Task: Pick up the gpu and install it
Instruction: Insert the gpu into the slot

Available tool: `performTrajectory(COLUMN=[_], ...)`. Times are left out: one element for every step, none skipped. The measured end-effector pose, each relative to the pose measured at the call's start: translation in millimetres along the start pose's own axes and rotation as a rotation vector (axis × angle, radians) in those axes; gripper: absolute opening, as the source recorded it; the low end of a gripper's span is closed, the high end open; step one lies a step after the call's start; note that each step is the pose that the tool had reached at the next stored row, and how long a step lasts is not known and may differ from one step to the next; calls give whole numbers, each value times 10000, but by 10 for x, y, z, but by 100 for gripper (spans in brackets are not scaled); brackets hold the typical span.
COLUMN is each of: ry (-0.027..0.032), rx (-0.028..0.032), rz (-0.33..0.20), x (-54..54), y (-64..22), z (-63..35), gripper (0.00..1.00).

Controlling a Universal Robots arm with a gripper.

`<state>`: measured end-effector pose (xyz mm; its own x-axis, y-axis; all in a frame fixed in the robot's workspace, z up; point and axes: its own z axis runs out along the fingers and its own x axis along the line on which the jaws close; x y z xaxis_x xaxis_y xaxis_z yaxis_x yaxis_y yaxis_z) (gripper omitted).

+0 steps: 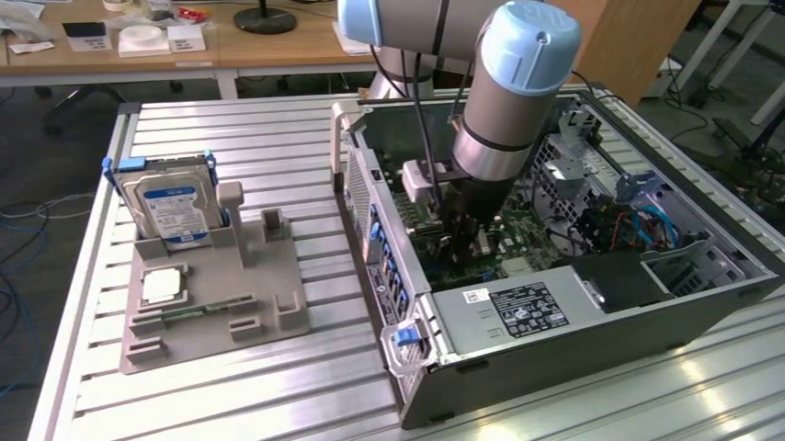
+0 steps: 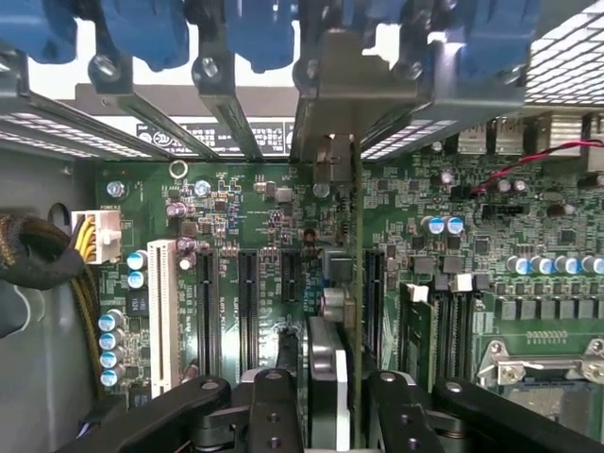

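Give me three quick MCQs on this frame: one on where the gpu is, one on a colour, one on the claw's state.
1. Where is the gpu?
A. On the grey holder beside the hard drive
B. Inside the open computer case, over the motherboard
C. On the wooden desk

2. What colour is the hard drive label?
A. Blue
B. Red
C. Yellow

3. What is the claw doing?
A. Open, holding nothing
B. Shut on the hard drive
C. Shut on the gpu

Answers:
1. B: the wrist view shows the card edge-on above the motherboard slots, its bracket at the case's rear openings.
2. A: the drive standing in the grey holder has a blue label.
3. C: the fingers clamp the card from both sides.
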<state>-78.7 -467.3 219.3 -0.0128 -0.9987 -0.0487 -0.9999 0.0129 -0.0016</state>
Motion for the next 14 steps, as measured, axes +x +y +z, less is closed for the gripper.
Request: performTrajectory(ry=[10, 16, 18, 19, 19, 19, 18, 17, 17, 17, 17, 17, 17, 17], rx=[-1, -2, -3, -3, -3, -3, -3, -3, -3, -3, -2, -2, -3, -3], rz=[-1, 0, 0, 0, 0, 0, 1, 0, 0, 0, 0, 0, 0, 0], x=[1, 1, 1, 1, 1, 1, 1, 1, 1, 1, 1, 1, 1, 1], y=[0, 0, 1, 0, 0, 0, 1, 1, 0, 0, 0, 0, 0, 0], z=[13, 23, 25, 25, 25, 25, 26, 26, 26, 26, 26, 26, 26, 26], gripper=[34, 34, 34, 34, 34, 34, 34, 34, 34, 34, 34, 34, 34, 34])
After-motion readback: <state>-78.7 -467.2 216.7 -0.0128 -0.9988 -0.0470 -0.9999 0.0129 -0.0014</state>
